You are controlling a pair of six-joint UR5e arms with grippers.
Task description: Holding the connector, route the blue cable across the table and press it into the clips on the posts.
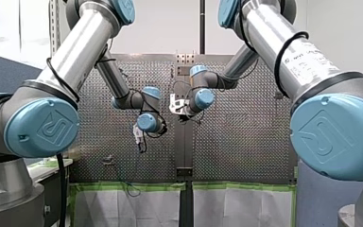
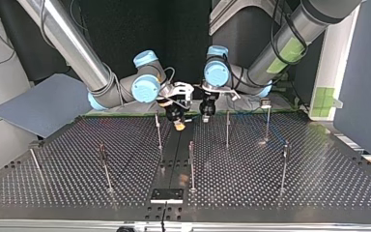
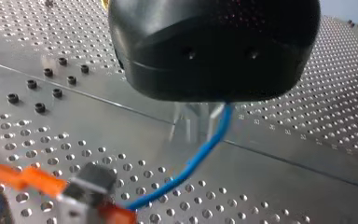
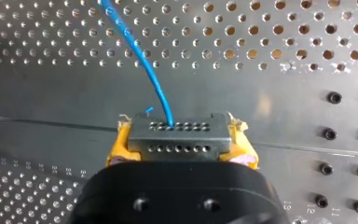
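Right wrist view is showing the right gripper (image 4: 180, 145) clamping its yellow pads (image 4: 116, 151) against the two ends of a grey connector (image 4: 179, 133), holding it over the perforated table (image 4: 270, 93). The blue cable (image 4: 142, 60) is leaving one of the holes in the connector's upper row and curving away over the table, ahead of the gripper. In the left wrist view the left gripper (image 3: 200, 123) is hanging over the table. The cable is coming out from under its black body and bending down toward the connector, which is showing blurred there with orange at its sides. Whether this gripper is pinching the cable or merely hanging over it cannot be told. In the top view both grippers are hovering side by side over the middle of the table's far part, close but apart, with the right one at the view's left. Thin posts (image 2: 192, 166) are standing upright on the table, some beside the grippers and others nearer the view's bottom edge.
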